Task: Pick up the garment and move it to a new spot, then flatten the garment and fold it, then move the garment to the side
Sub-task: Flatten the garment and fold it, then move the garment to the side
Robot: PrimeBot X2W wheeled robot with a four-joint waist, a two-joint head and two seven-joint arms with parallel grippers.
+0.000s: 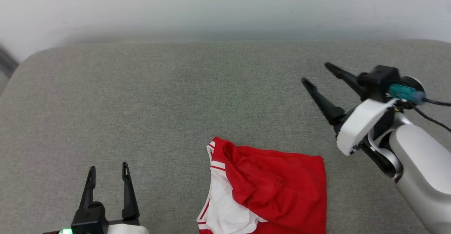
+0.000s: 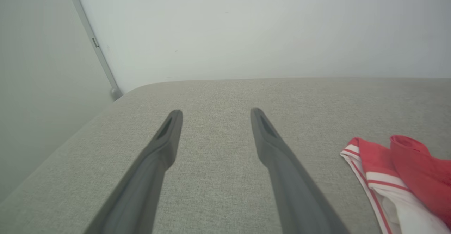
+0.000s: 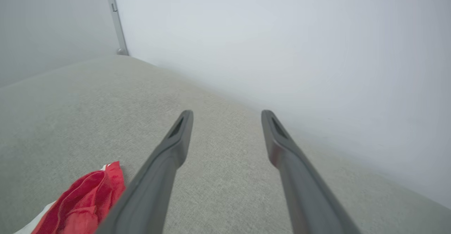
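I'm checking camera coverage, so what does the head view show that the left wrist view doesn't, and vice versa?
Head view: the right gripper, open, right of the garment and clear of it. Left wrist view: a grey strip running up the wall. Both: the open left gripper, the garment's red-and-white striped edge, the grey cushion.

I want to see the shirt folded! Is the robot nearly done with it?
Looks done: the red jersey lies on the grey cushion, doubled over itself but rumpled, so any fold is rough. In hand: nothing; the left gripper and right gripper are both open and apart from it. Left: probably smoothing it, folding neatly and moving it aside; I cannot tell which step this is.
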